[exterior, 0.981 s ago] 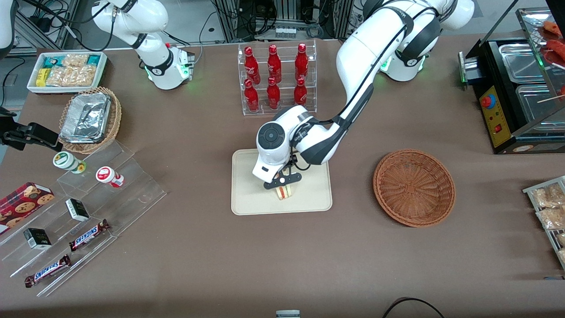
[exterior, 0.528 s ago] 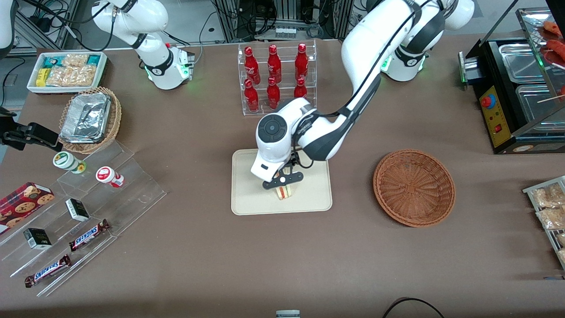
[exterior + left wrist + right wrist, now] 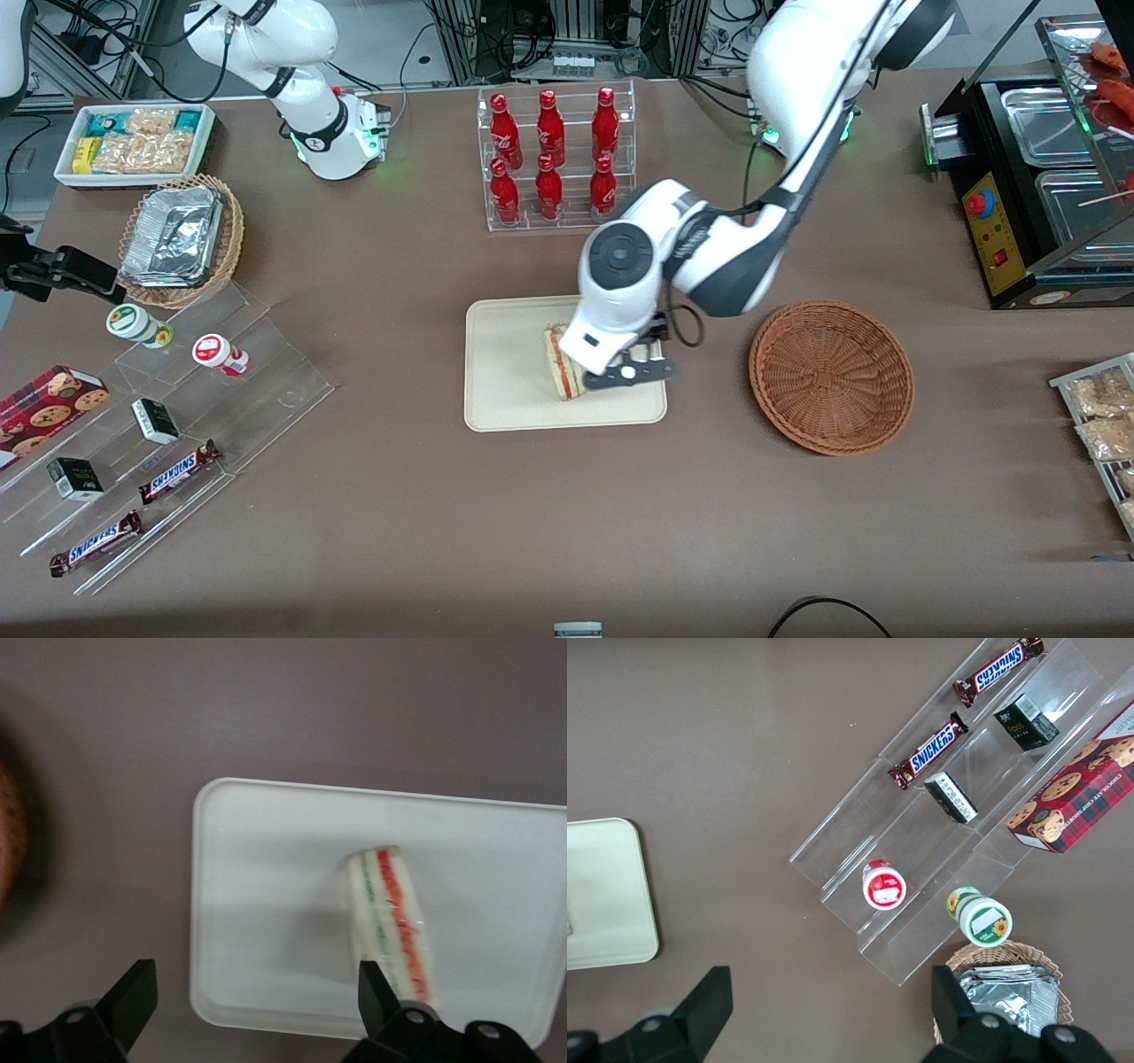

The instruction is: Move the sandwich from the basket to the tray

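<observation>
hand (image 3: 640, 373) let go, lifted off toward basket (image 3: 831, 377), sandwich (image 3: 558, 363) left on tray (image 3: 505, 372)

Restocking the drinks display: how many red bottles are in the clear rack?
6 red bottles, all in the clear rack, farther from the front camera than the tray: three on the upper row, three on the lower. None looks hidden. The gripper hangs open above the tray, beside the sandwich.

Brown-clothed table (image 3: 549, 532), cabled rack at its edge

We see a cream tray (image 3: 505, 390), a red-orange-green striped sandwich (image 3: 393, 917), a reddish-brown woven basket (image 3: 831, 377), and a black-fingered hand (image 3: 633, 368).
</observation>
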`<action>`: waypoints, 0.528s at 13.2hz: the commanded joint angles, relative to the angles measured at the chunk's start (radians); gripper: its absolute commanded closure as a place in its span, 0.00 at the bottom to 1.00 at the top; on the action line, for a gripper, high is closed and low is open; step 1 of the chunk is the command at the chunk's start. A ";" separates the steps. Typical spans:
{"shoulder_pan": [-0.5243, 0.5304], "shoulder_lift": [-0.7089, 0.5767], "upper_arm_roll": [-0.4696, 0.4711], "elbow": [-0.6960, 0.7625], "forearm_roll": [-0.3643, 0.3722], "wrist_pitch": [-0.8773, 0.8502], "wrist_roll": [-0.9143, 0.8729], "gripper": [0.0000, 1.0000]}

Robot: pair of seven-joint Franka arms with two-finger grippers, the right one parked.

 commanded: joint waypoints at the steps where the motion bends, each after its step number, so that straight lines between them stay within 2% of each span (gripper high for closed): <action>1: 0.095 -0.166 -0.007 -0.187 0.000 0.005 0.154 0.00; 5: 0.247 -0.319 -0.007 -0.328 -0.006 0.001 0.383 0.00; 7: 0.296 -0.373 -0.007 -0.359 -0.047 -0.024 0.439 0.00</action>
